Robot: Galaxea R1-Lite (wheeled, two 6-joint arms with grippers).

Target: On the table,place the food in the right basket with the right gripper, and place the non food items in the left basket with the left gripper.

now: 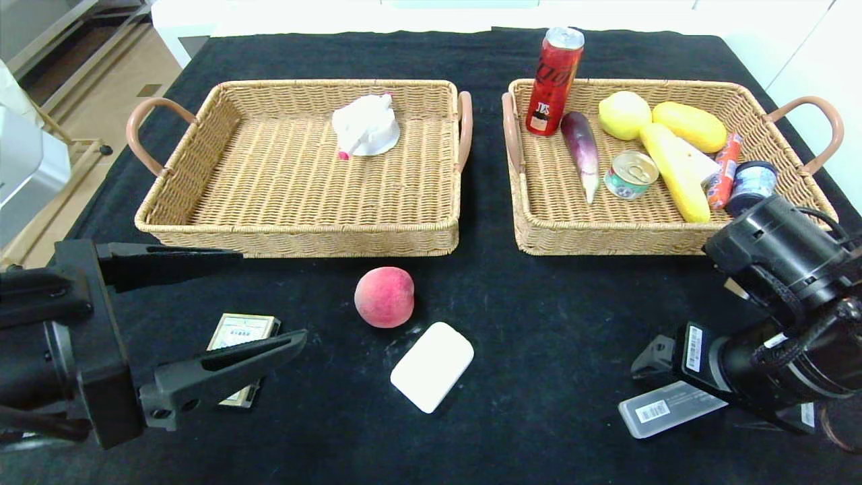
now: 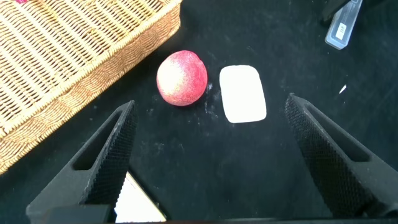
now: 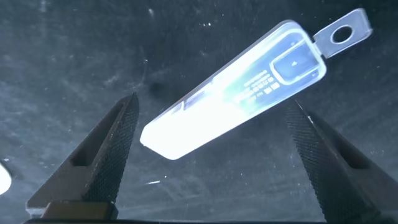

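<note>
Peach [image 1: 384, 296] sits loose on the desk [image 1: 539, 323], just before the baskets, soap-like white block [image 1: 432, 366] near it. It looks soft and round, likely to roll, so take it gently across its widest part. Right tool [image 3: 211, 155] hangs wide open and empty over a clear plastic case [image 3: 236, 93]. Left tool [image 1: 236, 303] gapes empty too, above a small card box [image 1: 239, 333].

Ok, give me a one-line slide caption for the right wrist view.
Open right gripper poised above a clear plastic blister pack lying flat on the black tablecloth.
</note>
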